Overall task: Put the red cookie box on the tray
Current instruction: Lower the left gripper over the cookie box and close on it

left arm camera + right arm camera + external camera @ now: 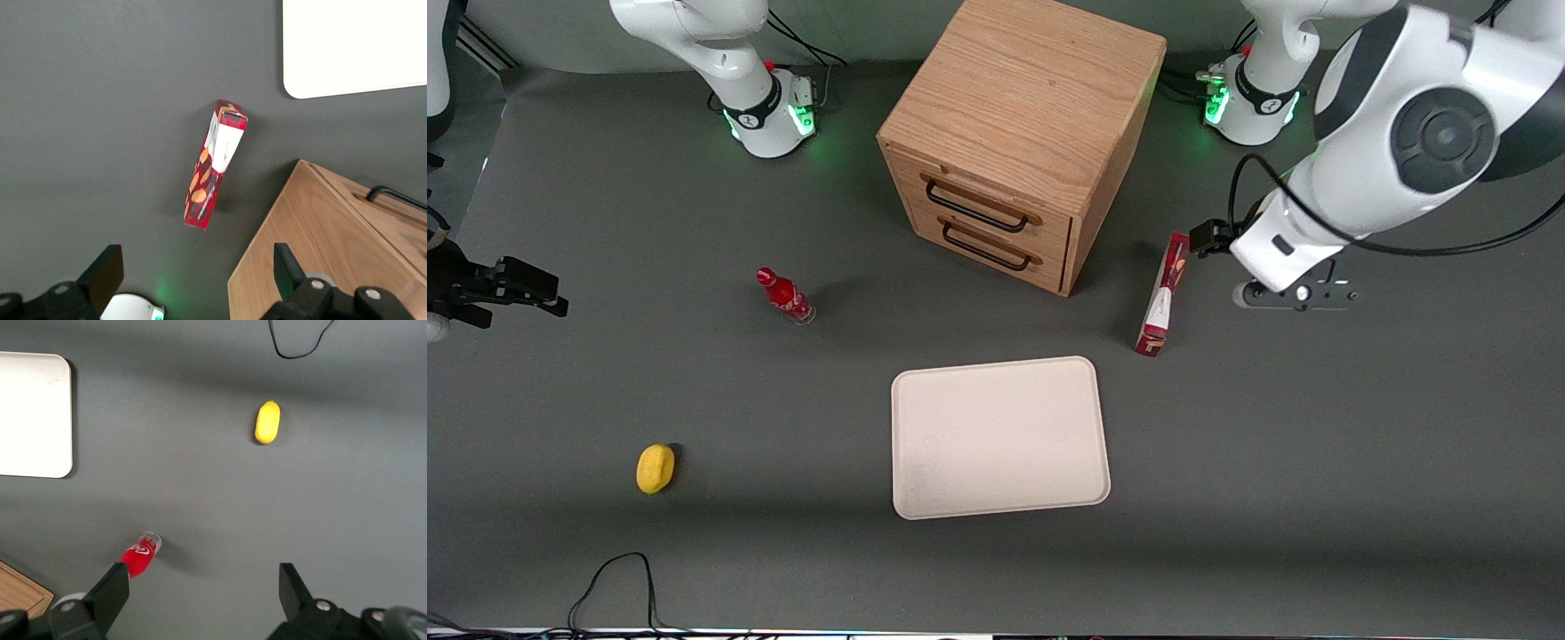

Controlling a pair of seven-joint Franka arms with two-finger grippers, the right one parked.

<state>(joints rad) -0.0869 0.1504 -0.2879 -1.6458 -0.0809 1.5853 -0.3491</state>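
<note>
Fingers (108, 267) of the gripper (197, 270) are spread wide, holding nothing, above the red cookie box (213, 165). It stands on its thin edge on the worktop (1316, 444), near the tray (925, 391). It looks light and tippy; pinch its flat sides in the middle.

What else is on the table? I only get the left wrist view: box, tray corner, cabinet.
Observer: A red bottle stands toward the parked arm's end, farther from the front camera than the tray.
Operator: Anything more?
Observer: A yellow object lies nearer to that camera than the bottle.
Operator: Where's the gripper against the box?
Observer: The gripper hangs beside the box at its end farther from the front camera, jaws open, not around it.
</note>
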